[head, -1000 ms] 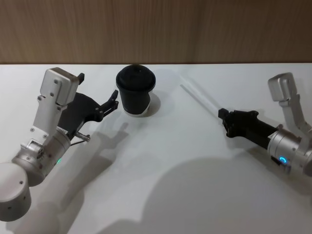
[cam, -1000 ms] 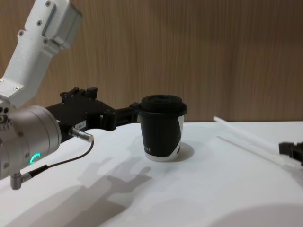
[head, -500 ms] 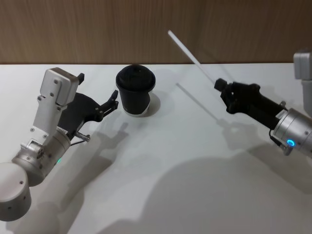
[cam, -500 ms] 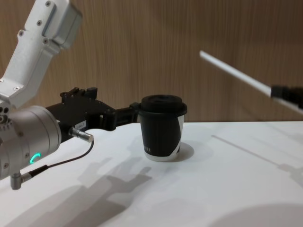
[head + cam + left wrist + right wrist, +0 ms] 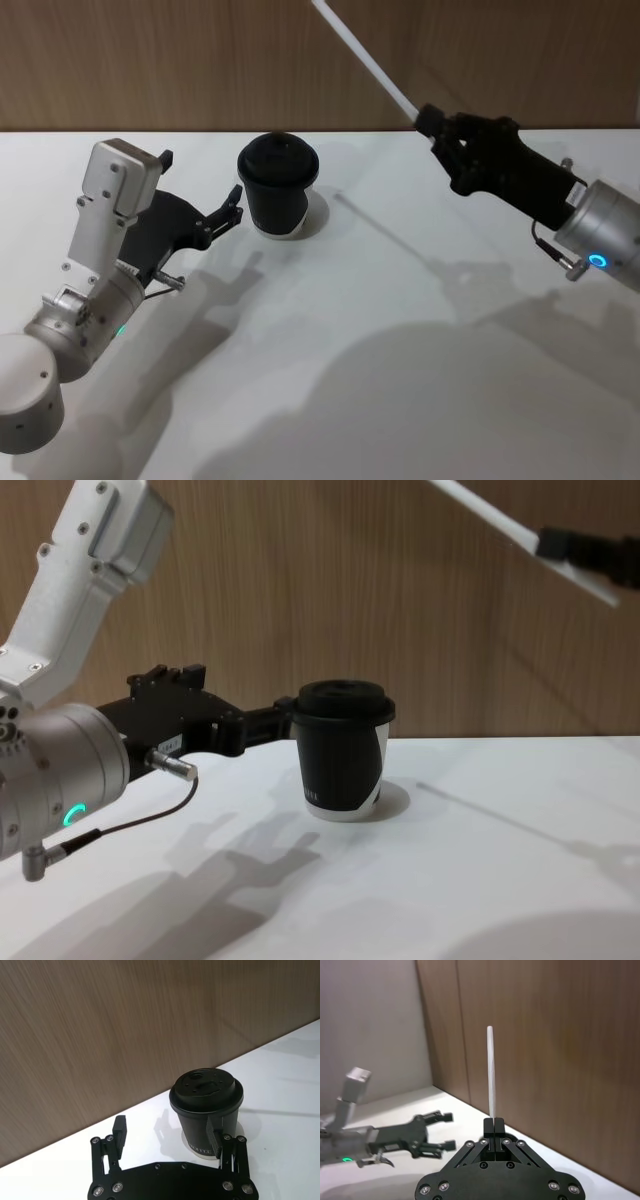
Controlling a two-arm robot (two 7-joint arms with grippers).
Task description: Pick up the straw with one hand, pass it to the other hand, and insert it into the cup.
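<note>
Two grippers are out over the white worktop (image 5: 330,340). Nearest, at the lower left of the head view, the left arm's silver wrist rises from the frame corner. The left gripper (image 5: 202,173) reaches toward the middle of the frame, low over the surface. Its jaws stand wide open with nothing between them. One black fingertip (image 5: 236,194) is just beside the left flank of the cup (image 5: 278,190); whether it touches cannot be told.

The cup stands upright on the worktop in the upper middle of the head view, its domed lid on. In the chest view it sits at centre, with a white patch on its lower right side. In the left wrist view it stands beyond one finger rather than inside the open gap.

Farther right, the right gripper (image 5: 428,115) is raised well clear of the surface, in the upper right of the head view. Its jaws are closed on the straw (image 5: 365,55), gripping it near one end. The straw slants away toward the upper left and runs out of the top edge. In the chest view it crosses the upper right corner, high above the cup and well apart from it. A short end sticks out behind the jaws.

Behind everything stands a wood-panelled wall (image 5: 150,60).
</note>
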